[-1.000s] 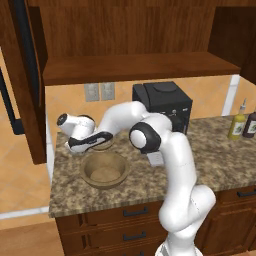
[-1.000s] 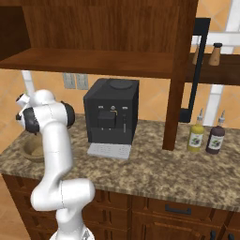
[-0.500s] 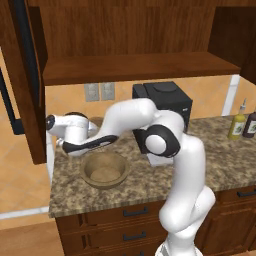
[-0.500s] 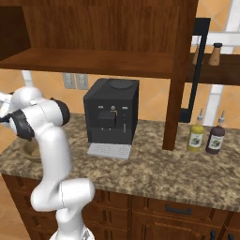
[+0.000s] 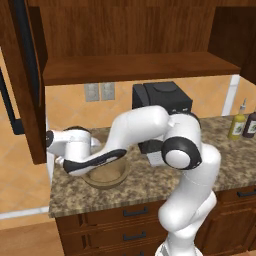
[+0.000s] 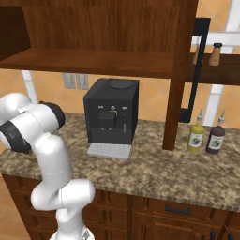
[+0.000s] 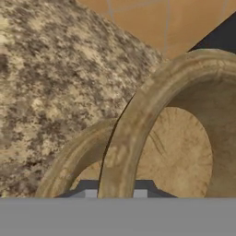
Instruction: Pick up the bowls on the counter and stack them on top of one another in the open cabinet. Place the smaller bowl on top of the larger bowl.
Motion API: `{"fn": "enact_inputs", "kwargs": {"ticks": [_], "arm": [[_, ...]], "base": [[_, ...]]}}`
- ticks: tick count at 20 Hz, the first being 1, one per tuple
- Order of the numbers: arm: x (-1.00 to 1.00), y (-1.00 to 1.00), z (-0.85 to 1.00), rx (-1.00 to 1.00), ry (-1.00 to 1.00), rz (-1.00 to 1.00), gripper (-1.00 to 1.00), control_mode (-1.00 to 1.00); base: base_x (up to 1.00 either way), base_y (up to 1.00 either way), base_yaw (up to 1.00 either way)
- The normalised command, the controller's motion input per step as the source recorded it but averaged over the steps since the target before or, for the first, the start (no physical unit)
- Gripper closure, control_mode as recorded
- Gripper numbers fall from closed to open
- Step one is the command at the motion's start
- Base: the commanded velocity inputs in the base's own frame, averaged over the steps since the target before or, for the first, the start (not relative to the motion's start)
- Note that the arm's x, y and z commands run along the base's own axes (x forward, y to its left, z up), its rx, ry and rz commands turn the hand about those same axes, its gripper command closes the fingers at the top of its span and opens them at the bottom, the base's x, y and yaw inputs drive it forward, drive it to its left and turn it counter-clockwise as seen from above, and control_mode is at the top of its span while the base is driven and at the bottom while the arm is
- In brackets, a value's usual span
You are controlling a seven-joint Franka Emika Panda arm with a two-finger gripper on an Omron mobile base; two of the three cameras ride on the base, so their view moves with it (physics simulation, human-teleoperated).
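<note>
Gripper (image 7: pixel 115 194) jaws are pinched tight on the rim of the smaller bowl (image 7: pixel 175 138), which the hand view shows close up and tilted, its thick tan rim running down between the two dark tips. Behind and below it in that view sits the larger bowl (image 7: pixel 69 161), its rim curving against the speckled counter (image 7: pixel 50 78). From the left base view the larger bowl (image 5: pixel 106 176) rests near the counter's left end, close to its front edge, and the white arm (image 5: pixel 145 130) reaches low across it toward the left corner.

Over the last second the hand has come down with the small bowl in its grip, and now it is low over the larger bowl. The larger bowl has not moved from its spot on the counter (image 5: pixel 145 185).

That ordering looks awkward to me. The small bowl is meant to end on top, yet the wide one is not on the cabinet shelf. Either the small bowl goes up first and gets restacked later, or it must be parked somewhere.

Elsewhere on the counter stand a black coffee machine (image 6: pixel 111 115) near the back edge and two bottles (image 6: pixel 206 136) toward the right end.
</note>
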Motion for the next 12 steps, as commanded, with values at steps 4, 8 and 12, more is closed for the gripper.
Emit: {"fn": "enact_inputs", "kwargs": {"ticks": [4,8,12], "arm": [[-0.27,-0.01,-0.62,-0.01,0.17,0.0,1.0,-1.0],[0.05,0.0,-0.34,0.0,0.09,0.0,-1.0,-1.0],[-0.05,0.0,0.1,0.0,0.0,0.0,-1.0,-1.0]], "base": [[0.0,0.0,0.0],[0.0,0.0,0.0],[0.0,0.0,0.0]]}}
